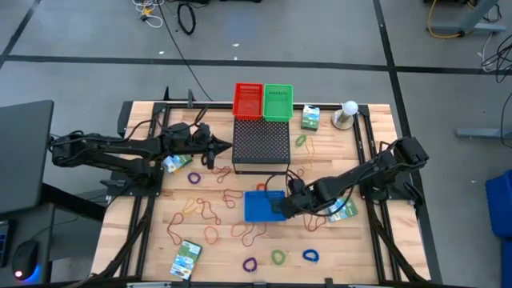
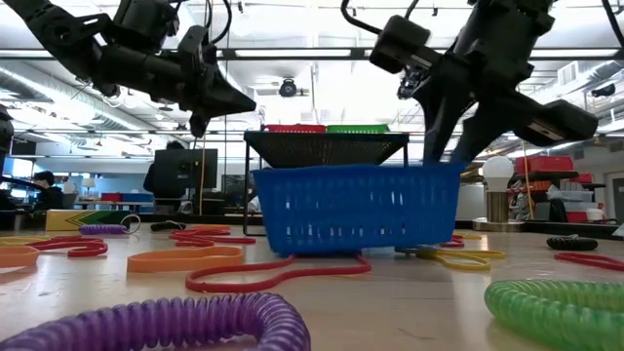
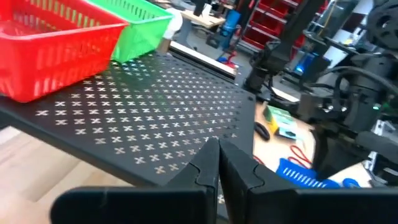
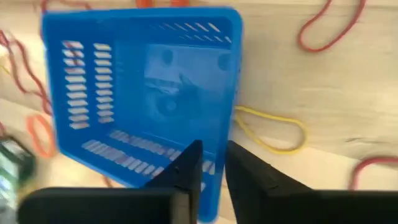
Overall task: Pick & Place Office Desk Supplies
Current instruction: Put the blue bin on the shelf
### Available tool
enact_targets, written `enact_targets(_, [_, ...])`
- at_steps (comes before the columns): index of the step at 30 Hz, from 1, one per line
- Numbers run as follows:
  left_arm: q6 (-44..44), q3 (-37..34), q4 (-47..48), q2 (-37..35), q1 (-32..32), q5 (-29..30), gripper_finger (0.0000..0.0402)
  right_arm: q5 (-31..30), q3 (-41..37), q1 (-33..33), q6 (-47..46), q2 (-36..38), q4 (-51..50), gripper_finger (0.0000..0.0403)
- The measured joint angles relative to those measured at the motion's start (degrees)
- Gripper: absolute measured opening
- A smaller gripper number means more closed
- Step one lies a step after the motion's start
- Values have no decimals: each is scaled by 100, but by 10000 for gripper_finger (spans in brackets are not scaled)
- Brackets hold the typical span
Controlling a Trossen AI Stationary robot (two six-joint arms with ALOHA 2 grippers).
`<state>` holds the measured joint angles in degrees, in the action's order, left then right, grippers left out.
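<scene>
While hovering over the blue basket (image 1: 262, 206), right hand (image 1: 282, 205) with fingers slightly parted astride its near wall, holding nothing surely. Scattered across the wooden desk (image 1: 216, 248): rubber bands (image 1: 210, 214), purple loop (image 1: 250, 263), green loop (image 1: 278, 258), green-white box (image 1: 185, 259). Farther back, left hand (image 1: 227, 146) pinched shut, empty, beside the black perforated box (image 1: 262, 146).

Robotics lab, monitors (image 2: 185, 168), exposed ceiling ducts (image 2: 58, 88)
</scene>
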<state>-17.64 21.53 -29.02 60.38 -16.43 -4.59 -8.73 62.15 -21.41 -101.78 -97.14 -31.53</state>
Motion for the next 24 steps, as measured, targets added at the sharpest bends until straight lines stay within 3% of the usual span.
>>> enact_targets(8, [-210, -1, 22, -376, -126, 202, 5, 17, 193, -91, 860, 427, -963, 165])
enact_targets(13, [-75, -1, 64, -655, -109, 200, 4, 66, 273, -91, 1773, 831, -1160, 182])
enact_targets(17, [-32, -3, 98, -785, -114, 201, 4, 76, 275, -91, 2459, 1135, -1161, 149])
enact_targets(20, [88, -3, 110, -871, -114, 200, 5, 25, 275, -125, 3166, 1372, -1160, 96])
enact_targets(24, [180, -3, 320, -1006, -125, 53, 5, -553, 275, -276, 4060, 1809, -1137, 17])
